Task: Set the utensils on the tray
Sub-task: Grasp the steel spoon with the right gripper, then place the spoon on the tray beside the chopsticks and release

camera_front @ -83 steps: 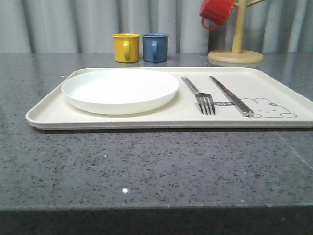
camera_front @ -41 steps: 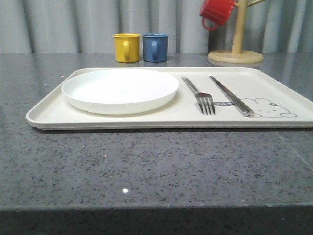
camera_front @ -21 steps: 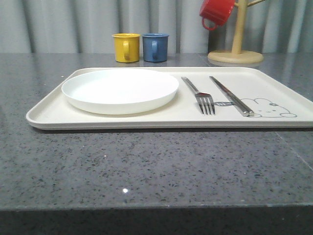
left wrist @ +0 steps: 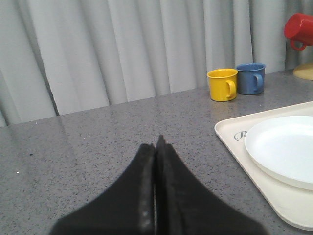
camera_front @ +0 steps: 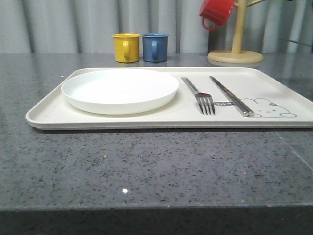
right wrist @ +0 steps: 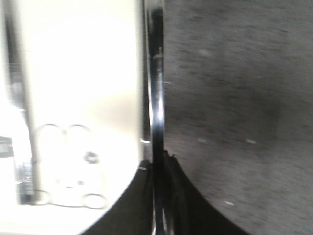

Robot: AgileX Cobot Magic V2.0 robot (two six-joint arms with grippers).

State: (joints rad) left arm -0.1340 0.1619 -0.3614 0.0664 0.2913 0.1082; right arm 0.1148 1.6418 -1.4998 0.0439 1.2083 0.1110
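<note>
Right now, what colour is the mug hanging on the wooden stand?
Red mug, clearest in the front view.

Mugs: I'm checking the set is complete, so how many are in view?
3. The yellow mug and blue mug stand side by side behind the tray; the red mug hangs on the wooden stand.

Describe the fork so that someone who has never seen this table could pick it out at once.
Start at the large cream tray on the grey stone table. Right of the round white plate lie two metal pieces side by side. The fork is the one nearer the plate, ending in tines towards the camera, unlike the straight chopsticks by the rabbit drawing.
</note>
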